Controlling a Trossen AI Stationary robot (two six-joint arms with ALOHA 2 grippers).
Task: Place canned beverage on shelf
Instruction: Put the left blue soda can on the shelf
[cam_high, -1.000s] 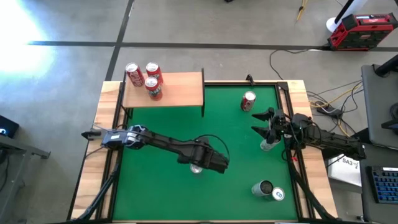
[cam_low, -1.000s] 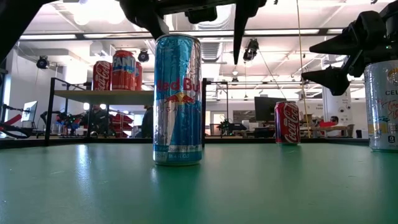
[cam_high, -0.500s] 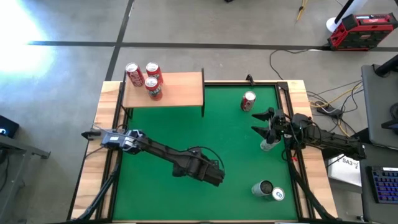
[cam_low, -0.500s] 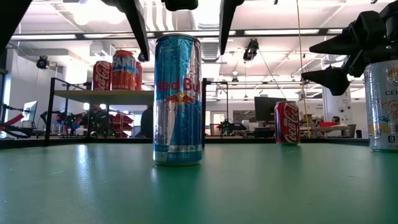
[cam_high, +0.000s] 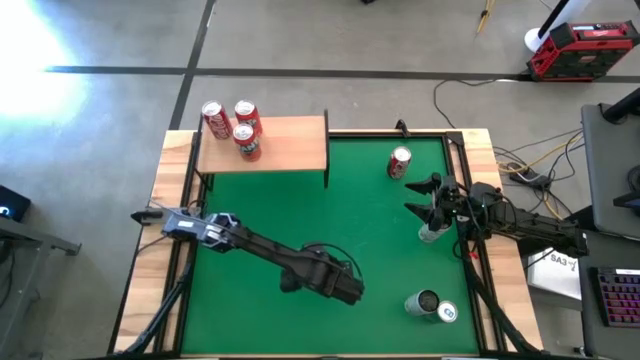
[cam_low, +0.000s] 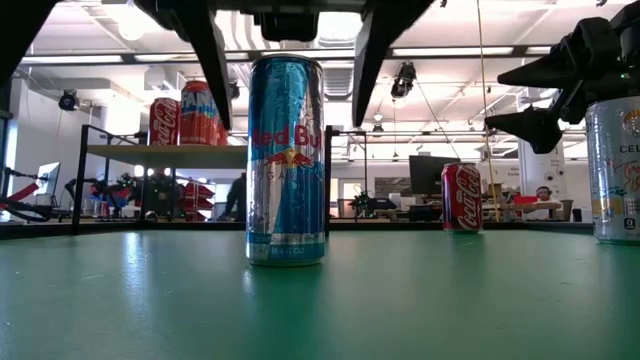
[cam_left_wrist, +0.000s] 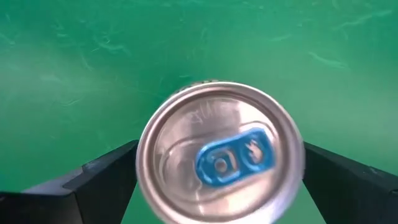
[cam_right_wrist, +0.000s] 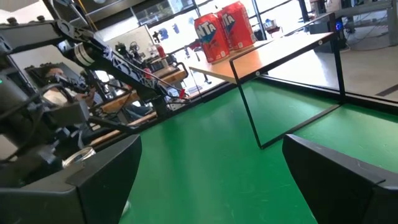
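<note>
The left claw (cam_low: 288, 55) hung over the blue can (cam_low: 286, 160), near the middle of the green mat (cam_high: 250, 200) on the counter (cam_high: 178, 160). Its two fingers (cam_low: 205, 50) were spread wide, one on each side of the can's top. They did not touch the can. From the left wrist view, the can's silver lid (cam_left_wrist: 221, 160) with its blue tab sat between the two dark fingers (cam_left_wrist: 93, 183), with a gap on each side. The can stood upright on the mat.

The right claw (cam_high: 428, 198) waited at the right side of the mat, above a silver can (cam_high: 430, 232). It was open too and held nothing. In the low view that can (cam_low: 613, 170) stood at the far right edge, with the claw's dark fingers (cam_low: 540, 95) beside its top.

The shelf (cam_high: 265, 145) stood at the back left corner of the counter. It was a light wood board on thin black legs (cam_right_wrist: 249, 106). Three red cans (cam_high: 233, 125) stood at its left end, close together. The rest of the board was bare.

One more red can (cam_high: 400, 162) stood on the mat at the back, well apart from the shelf. Two more cans (cam_high: 431, 305) were at the front right of the mat. One had a dark top and one was white, and they touched each other.
</note>
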